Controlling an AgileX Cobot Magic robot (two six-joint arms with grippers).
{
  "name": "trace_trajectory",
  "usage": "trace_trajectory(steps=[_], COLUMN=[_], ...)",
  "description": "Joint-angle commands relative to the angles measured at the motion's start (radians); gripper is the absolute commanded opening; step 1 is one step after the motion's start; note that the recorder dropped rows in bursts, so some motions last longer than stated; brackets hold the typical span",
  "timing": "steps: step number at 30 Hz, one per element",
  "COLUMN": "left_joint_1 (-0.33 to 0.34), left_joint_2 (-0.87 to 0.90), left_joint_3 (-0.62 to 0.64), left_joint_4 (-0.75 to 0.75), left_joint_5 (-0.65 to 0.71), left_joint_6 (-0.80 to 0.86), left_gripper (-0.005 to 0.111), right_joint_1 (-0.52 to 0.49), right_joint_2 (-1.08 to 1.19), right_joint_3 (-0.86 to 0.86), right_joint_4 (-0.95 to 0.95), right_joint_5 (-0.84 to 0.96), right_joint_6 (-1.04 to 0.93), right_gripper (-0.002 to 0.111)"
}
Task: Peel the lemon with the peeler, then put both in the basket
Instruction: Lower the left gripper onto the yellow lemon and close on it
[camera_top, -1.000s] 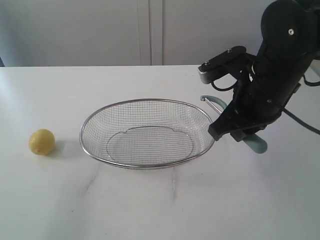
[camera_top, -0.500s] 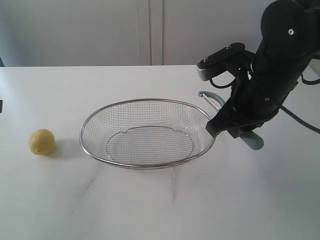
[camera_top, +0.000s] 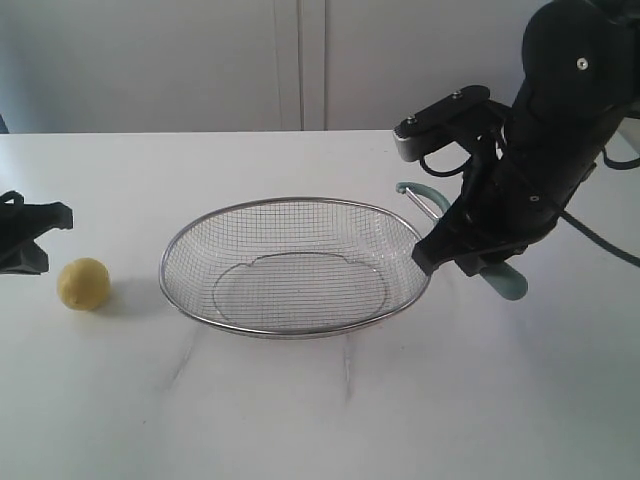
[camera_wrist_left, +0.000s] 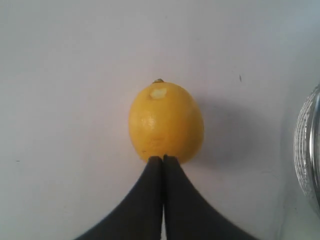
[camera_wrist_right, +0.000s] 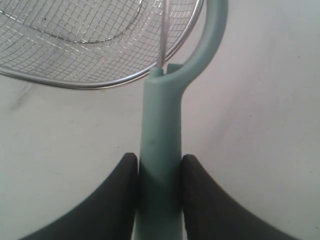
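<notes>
The yellow lemon (camera_top: 83, 284) rests on the white table at the far left, apart from the wire-mesh basket (camera_top: 190, 235). My left gripper (camera_top: 42, 240) has come in from the left edge and hangs just beside and above the lemon. In the left wrist view its fingers are pressed together, shut on nothing, with the tips (camera_wrist_left: 162, 159) right before the lemon (camera_wrist_left: 166, 122). My right gripper (camera_wrist_right: 159, 162) is shut on the peeler (camera_wrist_right: 159, 150), gripping its teal handle. The peeler (camera_top: 505, 284) hangs above the table by the basket's right rim (camera_wrist_right: 90, 84), its looped head (camera_top: 418, 194) near that rim.
A white tabletop (camera_top: 320, 410) carries everything. The basket holds nothing. The right arm's black body (camera_top: 545, 150) looms over the table's right side, with a cable trailing to the right edge. A pale wall runs behind.
My left gripper has entered the exterior view from the left edge and now sits next to the lemon. The right gripper with the peeler rose slightly a second ago, then held still.
</notes>
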Motion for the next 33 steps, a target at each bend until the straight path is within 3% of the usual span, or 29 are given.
trace_trajectory(steps=[1,7,10,23,30,33], left_joint_1=[0.000,0.000,0.000,0.000,-0.002,-0.037], left_joint_2=[0.040,0.076,0.080,0.080,0.088,0.151], left_joint_3=[-0.008,-0.008,-0.008,-0.008,-0.008,-0.036], left_joint_4=[-0.050,-0.148,-0.257,-0.312,-0.312,-0.304], left_joint_5=[-0.020,-0.040,-0.093,-0.191,-0.162,-0.151], left_joint_6=[0.017,0.019,0.019,0.029,0.205,0.267], left_gripper=[0.020,0.065,0.076,0.076,0.076,0.076], right_joint_1=[-0.005,-0.005,-0.005,-0.005,-0.005,-0.005], right_joint_2=[-0.010,-0.010,-0.010,-0.010,-0.010,-0.010], right_joint_3=[0.002,0.002,0.002,0.002,0.002,0.002], right_joint_4=[0.001,0.001,0.001,0.001,0.001,0.001], right_joint_5=[-0.009,-0.009,-0.009,-0.009,-0.009,-0.009], right_joint_6=[-0.004,-0.004,-0.004,-0.004,-0.004,-0.004], right_gripper=[0.000,0.000,0.000,0.000,0.000,0.000])
